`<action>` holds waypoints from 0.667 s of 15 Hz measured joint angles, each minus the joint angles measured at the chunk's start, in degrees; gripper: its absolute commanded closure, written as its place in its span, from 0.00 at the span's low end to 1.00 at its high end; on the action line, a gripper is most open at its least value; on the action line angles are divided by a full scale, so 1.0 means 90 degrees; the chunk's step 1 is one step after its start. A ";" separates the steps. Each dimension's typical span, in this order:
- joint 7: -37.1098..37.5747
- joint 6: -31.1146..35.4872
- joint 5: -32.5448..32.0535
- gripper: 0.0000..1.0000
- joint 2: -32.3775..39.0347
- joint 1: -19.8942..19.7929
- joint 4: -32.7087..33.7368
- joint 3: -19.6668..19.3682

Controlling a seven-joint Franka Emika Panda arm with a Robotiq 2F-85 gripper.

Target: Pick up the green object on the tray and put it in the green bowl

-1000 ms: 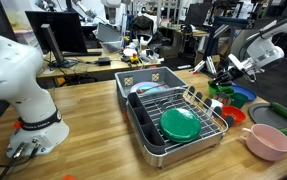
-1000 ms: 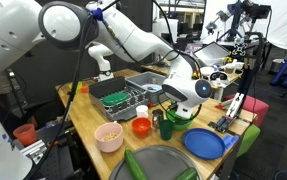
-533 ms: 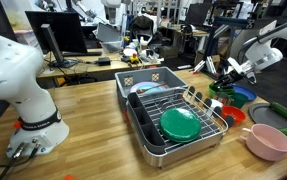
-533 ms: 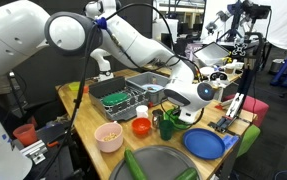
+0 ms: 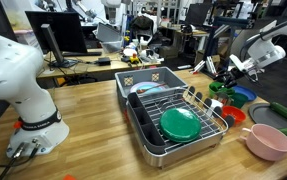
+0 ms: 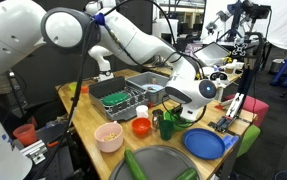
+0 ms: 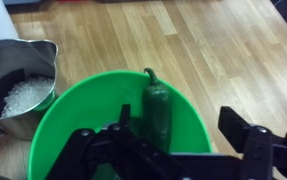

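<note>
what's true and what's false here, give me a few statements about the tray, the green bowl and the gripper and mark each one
1. The green disc lies in the wire rack of the tray. True.
2. The gripper is shut on the green disc. False: in the wrist view its fingers stand apart over the green bowl, with nothing between them.
3. The green bowl is empty. False: a dark green pepper lies in it.
4. A metal cup with white bits inside stands beside the green bowl. True.
</note>
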 measured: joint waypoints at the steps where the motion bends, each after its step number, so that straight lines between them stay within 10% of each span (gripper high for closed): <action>1: -0.0075 0.0000 0.0063 0.00 -0.0113 -0.0043 -0.0080 0.0025; 10: -0.0243 -0.0811 0.0722 0.00 -0.1598 -0.0397 -0.2209 0.0108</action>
